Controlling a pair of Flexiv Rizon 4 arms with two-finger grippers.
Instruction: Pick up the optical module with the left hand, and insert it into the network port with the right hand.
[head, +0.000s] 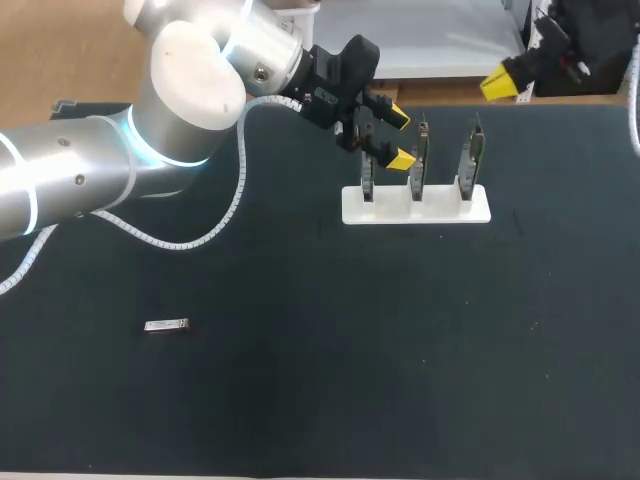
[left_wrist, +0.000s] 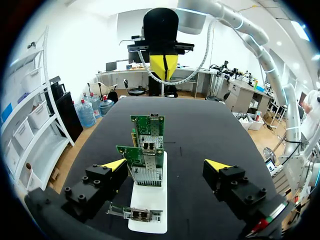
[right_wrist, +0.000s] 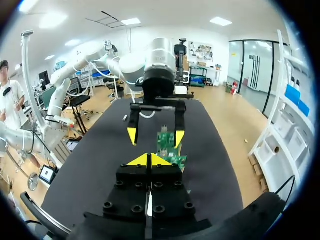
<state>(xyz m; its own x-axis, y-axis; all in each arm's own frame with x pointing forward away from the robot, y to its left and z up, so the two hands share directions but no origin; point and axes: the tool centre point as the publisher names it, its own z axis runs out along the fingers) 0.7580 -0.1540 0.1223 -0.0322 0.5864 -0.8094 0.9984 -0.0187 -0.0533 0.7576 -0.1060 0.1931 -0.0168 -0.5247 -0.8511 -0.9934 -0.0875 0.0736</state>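
Stand: white slotted base (head: 350, 212) on the black bench (head: 300, 400); the landmark for all positions below.
Network cards: three boards (head: 470, 158) standing upright in the stand's slots, side by side. The upright mounting probably keeps each port edge exposed for insertion.
Optical module: small metal bar (head: 166, 325) lying flat on the bench, well apart from the stand, on the left arm's side and nearer the camera. Nothing touches it, so it looks open to a grasp from above.
Left gripper: (head: 401, 138) hovers at the stand's left end, just beside the leftmost card. Its fingers are spread wide and hold nothing.
Right gripper: (right_wrist: 148, 160) sits beyond the stand's far right end, facing the cards. Its fingers are pressed together, tip to tip, with nothing between them.
Task status: pickup not yet done, judging by the module's position.
Next requirement: the left arm must go from the stand to the module; the right fingers must part to receive it.
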